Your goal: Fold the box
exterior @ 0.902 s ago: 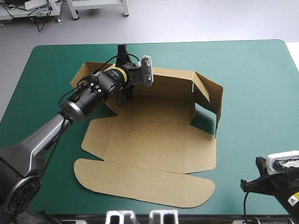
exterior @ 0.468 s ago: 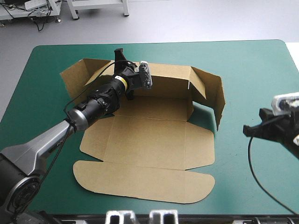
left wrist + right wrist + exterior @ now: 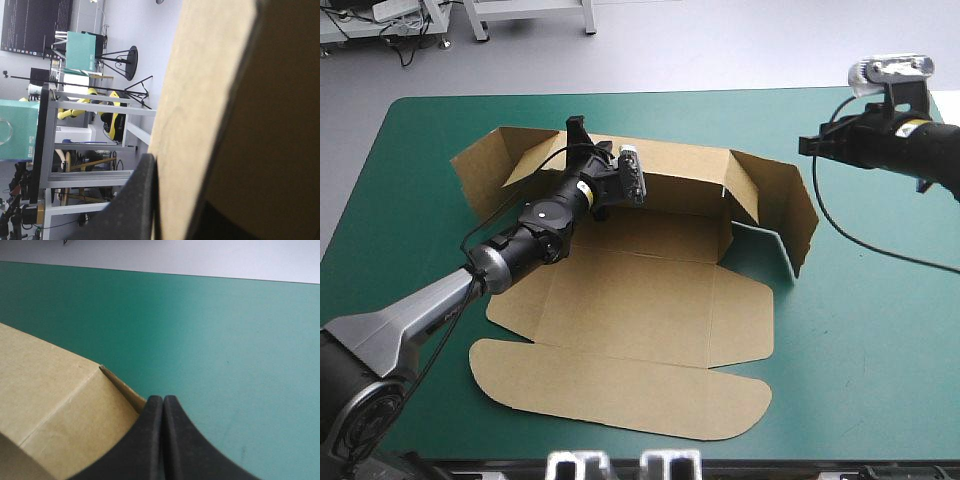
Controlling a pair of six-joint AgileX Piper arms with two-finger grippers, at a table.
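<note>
My right wrist view shows the right gripper (image 3: pixel 163 399) clenched, at 2 o'clock of the box (image 3: pixel 650 300), whose 11 o'clock wall the left gripper (image 3: pixel 578 130) seemingly grasps, mid teal-green cover (image 3: pixel 860 340).

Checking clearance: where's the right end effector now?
In the high view the right end effector is over the far right of the table, shut, pointing at the raised right wall of the box, close to its top corner.

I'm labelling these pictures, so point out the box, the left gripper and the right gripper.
box (image 3: pixel 640 300), high view, flat middle panel
left gripper (image 3: pixel 576 126), high view, fingertips on the far wall
right gripper (image 3: pixel 162 401), right wrist view, meeting fingertips
</note>
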